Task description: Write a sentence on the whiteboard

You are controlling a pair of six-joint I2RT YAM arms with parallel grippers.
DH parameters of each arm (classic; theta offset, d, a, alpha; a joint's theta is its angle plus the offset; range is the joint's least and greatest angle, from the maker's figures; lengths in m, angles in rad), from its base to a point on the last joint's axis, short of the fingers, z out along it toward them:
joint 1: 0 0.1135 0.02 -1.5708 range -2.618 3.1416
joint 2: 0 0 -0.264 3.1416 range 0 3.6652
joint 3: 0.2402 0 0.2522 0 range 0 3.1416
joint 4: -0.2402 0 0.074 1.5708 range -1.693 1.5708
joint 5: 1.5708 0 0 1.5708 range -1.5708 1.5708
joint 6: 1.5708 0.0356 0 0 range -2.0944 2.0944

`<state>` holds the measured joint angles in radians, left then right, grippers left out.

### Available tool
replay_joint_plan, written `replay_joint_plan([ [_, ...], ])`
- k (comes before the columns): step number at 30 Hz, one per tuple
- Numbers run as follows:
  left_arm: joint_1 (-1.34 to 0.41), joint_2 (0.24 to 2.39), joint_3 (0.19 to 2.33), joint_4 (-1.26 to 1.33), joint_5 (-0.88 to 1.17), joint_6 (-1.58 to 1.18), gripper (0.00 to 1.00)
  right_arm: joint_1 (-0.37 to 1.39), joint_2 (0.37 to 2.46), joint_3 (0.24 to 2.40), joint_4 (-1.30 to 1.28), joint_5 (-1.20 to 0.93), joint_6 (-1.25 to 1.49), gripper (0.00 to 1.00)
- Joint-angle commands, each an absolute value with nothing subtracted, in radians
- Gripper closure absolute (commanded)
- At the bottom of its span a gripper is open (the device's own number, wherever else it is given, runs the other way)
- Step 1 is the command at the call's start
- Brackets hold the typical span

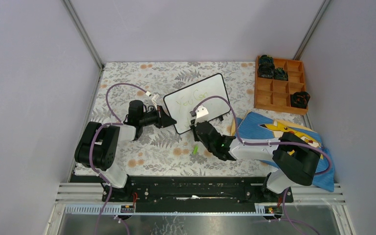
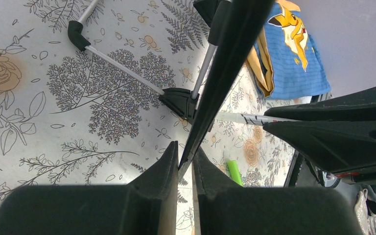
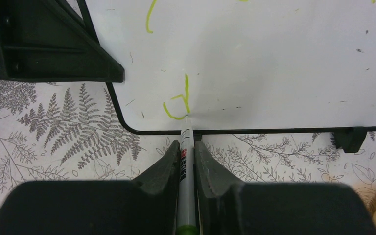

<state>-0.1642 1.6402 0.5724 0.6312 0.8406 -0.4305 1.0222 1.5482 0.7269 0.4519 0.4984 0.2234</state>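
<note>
Right claw (image 3: pixel 186 146) pinched a marker (image 3: pixel 186 196), its tip on the whiteboard (image 3: pixel 274 58) at line 2 of the sentence (image 3: pixel 178 105). Left claw (image 2: pixel 185 159) clamped the board's edge, mid-table (image 1: pixel 142 78). Judgement: light, even pressure, with the left grip firm.

tray (image 1: pixel 279 88) right of whiteboard (image 1: pixel 210 91); cap (image 1: pixel 195 150) before it.

Marker tip on the board!
The right gripper (image 3: pixel 187 159) pinches the marker (image 3: pixel 186 186) tight, its tip touching the whiteboard (image 3: pixel 274 63) just inside the near edge, close to the left corner, right at a small green letter (image 3: pixel 176 106); fern-print cloth (image 3: pixel 68 142) spreads nearer.
</note>
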Motion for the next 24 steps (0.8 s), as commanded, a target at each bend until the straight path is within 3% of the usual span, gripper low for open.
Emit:
replay_joint_plan([
  [1, -0.170, 1.660, 0.572, 0.544, 0.754, -0.400, 1.00, 1.004, 1.540, 0.778, 0.468, 0.599, 0.204, 1.00],
  [24, -0.173, 1.661, 0.574, 0.536, 0.750, -0.397, 1.00, 0.988, 1.405, 0.577, 0.728, 0.559, 0.250, 1.00],
])
